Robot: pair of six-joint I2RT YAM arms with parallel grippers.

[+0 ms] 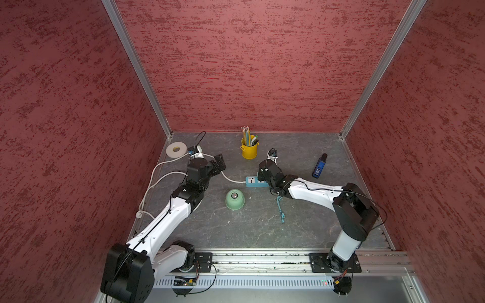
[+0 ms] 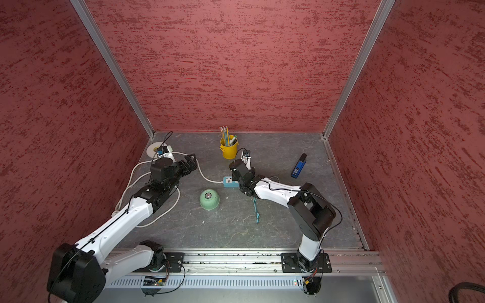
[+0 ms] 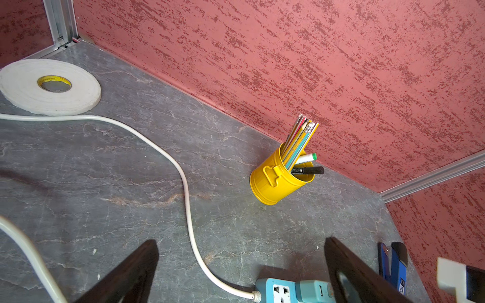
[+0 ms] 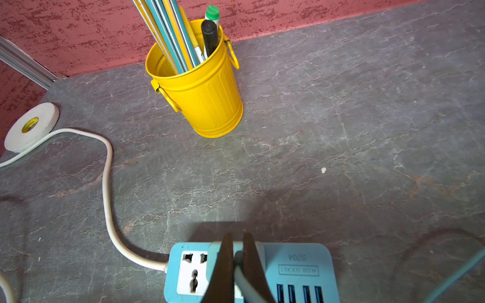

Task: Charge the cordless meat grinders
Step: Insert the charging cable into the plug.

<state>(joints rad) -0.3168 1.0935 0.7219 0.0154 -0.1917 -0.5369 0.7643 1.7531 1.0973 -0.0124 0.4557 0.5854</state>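
The right claw (image 4: 237, 237) pinches the cable (image 4: 242, 278) at the strip (image 4: 301, 265), the left claw (image 3: 241, 241) gapes empty, and the grinder (image 1: 235, 200), apart from both and roughly between them, looks light, stiff and slick, so it is best gripped across its rim.

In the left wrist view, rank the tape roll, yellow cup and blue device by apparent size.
1. tape roll
2. yellow cup, pencils aside
3. blue device, only partly in view, so its rank is unsure

Bare tabletop (image 1: 249, 230) around grinder (image 1: 235, 200); power strip (image 1: 252, 181) beyond.
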